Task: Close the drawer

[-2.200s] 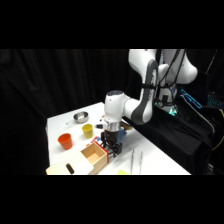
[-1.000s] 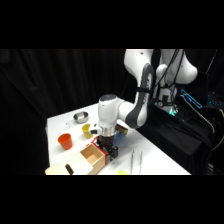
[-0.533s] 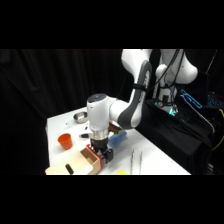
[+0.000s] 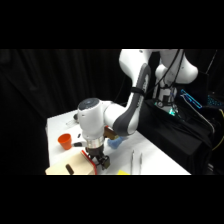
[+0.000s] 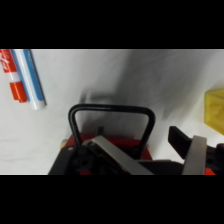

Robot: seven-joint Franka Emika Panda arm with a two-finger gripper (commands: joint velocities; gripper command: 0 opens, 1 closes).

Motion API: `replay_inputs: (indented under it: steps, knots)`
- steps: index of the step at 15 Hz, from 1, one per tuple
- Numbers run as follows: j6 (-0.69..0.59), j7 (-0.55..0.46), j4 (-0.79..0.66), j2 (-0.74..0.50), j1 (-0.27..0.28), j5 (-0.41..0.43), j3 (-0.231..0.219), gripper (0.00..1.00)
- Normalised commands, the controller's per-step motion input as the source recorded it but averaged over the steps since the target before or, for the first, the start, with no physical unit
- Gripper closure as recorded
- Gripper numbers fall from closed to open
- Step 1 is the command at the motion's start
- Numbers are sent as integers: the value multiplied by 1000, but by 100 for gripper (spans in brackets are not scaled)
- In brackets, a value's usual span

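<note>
The gripper (image 4: 100, 162) hangs right at the drawer (image 4: 89, 161), fingers spread apart around nothing; the black handle (image 5: 111, 112) sticks out just beyond them.

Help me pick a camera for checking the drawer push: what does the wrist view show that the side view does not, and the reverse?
Only the wrist view shows the black loop handle standing clear above the red-edged drawer front; it also shows two markers, one red and one blue, and a yellow object at the edge. Only the side view shows the white arm, the orange cup and the pale wooden cabinet. Both show the white table and the tool at the drawer front.
</note>
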Motion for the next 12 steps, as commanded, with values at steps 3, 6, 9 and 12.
replay_inputs:
  steps: [3, 6, 9, 12]
  knots:
    - [-223, 106, 461, 188, 132, -138, -70, 0]
    - [-212, 103, 395, 147, 123, -129, -68, 0]
    - [-225, 143, 104, -78, 139, -147, -92, 0]
    - [-271, 183, -153, -316, 158, -177, -109, 0]
